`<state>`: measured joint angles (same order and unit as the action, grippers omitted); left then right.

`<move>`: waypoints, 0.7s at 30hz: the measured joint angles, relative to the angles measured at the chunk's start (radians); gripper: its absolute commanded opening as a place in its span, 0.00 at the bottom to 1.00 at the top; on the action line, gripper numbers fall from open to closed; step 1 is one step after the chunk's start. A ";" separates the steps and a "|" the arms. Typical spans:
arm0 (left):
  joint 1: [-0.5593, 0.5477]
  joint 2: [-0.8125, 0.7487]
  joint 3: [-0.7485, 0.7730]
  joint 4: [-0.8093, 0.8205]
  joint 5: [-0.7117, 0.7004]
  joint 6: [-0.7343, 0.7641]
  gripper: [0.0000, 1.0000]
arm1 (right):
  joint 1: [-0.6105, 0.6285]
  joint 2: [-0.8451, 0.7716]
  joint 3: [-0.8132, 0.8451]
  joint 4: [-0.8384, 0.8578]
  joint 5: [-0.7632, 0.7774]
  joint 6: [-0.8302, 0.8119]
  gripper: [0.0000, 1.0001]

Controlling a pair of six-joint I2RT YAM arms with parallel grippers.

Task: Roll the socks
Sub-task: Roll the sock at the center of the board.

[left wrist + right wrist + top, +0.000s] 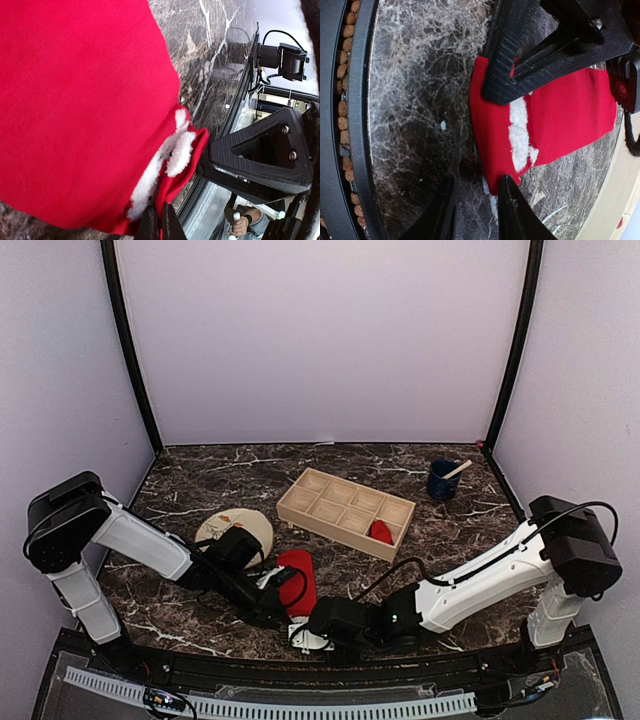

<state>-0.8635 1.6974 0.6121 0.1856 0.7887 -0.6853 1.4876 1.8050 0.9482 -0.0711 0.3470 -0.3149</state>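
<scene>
Plate (215, 525) at the left of the desk (200, 470), carrying no sock; left claw (160, 227) closed tight, pinching the near edge of the sock (297, 580) at its mouth, where white fleecy lining (172, 150) shows; the sock lies flat on the desk just ahead of the arm bases, between plate and tray, with no roll visible; right claw (476, 200) partly open and empty, tips low over the desk just beside the sock's near corner, one finger touching or almost touching the cloth, which of the two cannot be told; second sock (381, 531), a compact red bundle, in an end compartment of the wooden tray (300, 502), well apart from the first

Handling, as judged: light, limp knit with no stiffness, likely to sag and unfold once released; cloth grips well between fingers yet may slide on polished stone; not fragile; best held at the mouth edge through both layers, the other claw pinning the body so the sock rolls rather than drags
</scene>
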 measured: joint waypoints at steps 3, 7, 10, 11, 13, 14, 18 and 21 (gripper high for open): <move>0.003 0.015 0.000 0.001 0.019 0.000 0.00 | 0.000 0.010 0.005 0.001 0.019 -0.019 0.29; 0.006 0.027 0.000 0.008 0.045 0.000 0.00 | 0.000 0.027 0.008 0.004 0.043 -0.045 0.29; 0.010 0.028 0.000 0.008 0.056 0.000 0.00 | 0.000 0.029 0.011 0.005 0.051 -0.056 0.29; 0.011 0.029 0.000 0.008 0.061 0.000 0.00 | 0.000 0.031 0.013 0.005 0.053 -0.063 0.29; 0.015 0.030 0.000 0.008 0.068 0.000 0.00 | 0.000 0.034 0.017 0.005 0.055 -0.071 0.29; 0.017 0.031 0.000 0.009 0.072 0.000 0.00 | 0.000 0.037 0.019 0.005 0.056 -0.074 0.29; 0.025 0.037 0.000 0.014 0.089 0.000 0.00 | 0.000 0.041 0.023 0.008 0.056 -0.089 0.28; 0.031 0.041 0.000 0.023 0.098 0.000 0.00 | 0.000 0.044 0.024 0.011 0.054 -0.098 0.26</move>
<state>-0.8330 1.7382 0.6121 0.2081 0.8871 -0.6857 1.4879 1.8488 0.9726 -0.0601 0.4011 -0.4129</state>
